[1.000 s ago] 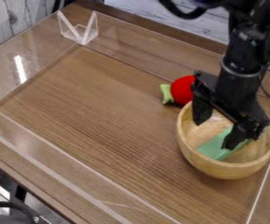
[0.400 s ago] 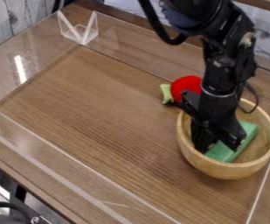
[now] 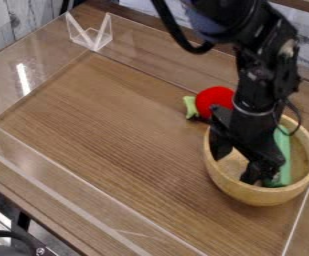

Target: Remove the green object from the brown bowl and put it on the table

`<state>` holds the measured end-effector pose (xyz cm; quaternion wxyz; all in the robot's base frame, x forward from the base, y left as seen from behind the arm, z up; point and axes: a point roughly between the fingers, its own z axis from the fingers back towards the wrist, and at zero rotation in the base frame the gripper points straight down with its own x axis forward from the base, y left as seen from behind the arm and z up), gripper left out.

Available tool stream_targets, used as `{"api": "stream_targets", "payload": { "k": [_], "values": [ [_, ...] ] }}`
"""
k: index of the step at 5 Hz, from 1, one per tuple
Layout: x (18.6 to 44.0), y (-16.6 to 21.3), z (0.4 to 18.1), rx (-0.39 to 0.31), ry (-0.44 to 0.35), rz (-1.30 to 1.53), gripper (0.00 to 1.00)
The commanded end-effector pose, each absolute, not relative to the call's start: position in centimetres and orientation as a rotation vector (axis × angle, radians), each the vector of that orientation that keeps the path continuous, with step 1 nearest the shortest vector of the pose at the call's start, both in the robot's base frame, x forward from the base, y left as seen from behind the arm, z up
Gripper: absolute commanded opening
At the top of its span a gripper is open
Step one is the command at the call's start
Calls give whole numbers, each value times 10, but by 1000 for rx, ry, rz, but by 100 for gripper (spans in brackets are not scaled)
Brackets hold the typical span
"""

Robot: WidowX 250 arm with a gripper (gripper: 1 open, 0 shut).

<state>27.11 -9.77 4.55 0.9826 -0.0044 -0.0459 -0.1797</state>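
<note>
While the jaws stand spread | green block shifted | still inside bowl

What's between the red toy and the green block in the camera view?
The gripper, reaching into the bowl, lies between them.

robotics lab | black robot arm | wood-grain tabletop | loose cables

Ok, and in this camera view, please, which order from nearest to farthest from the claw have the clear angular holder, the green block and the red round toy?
From the claw:
1. Green block: in the bowl, at its right side in the view.
2. Red round toy: just beyond the bowl.
3. Clear angular holder: far off, upper left.
</note>
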Motion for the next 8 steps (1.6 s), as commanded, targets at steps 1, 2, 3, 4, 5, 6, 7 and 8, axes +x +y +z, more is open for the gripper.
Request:
{"api": "stream_targets", "payload": {
  "k": [1,2,3,4,5,6,7,8],
  "values": [
    [276,-99,65,-13,-149,-333,0],
    [274,-98,71,-14,-155,-292,100],
    [284,-89,68,-23,-164,-294,100],
    [296,-79,60,-31,-162,-299,100],
    [294,-80,59,-30,-158,-278,100],
    [292,-83,61,-27,-161,-259,100],
    [296,-89,67,-24,-165,-230,100],
    [300,-94,72,-22,-170,-204,100]
  ]
}}
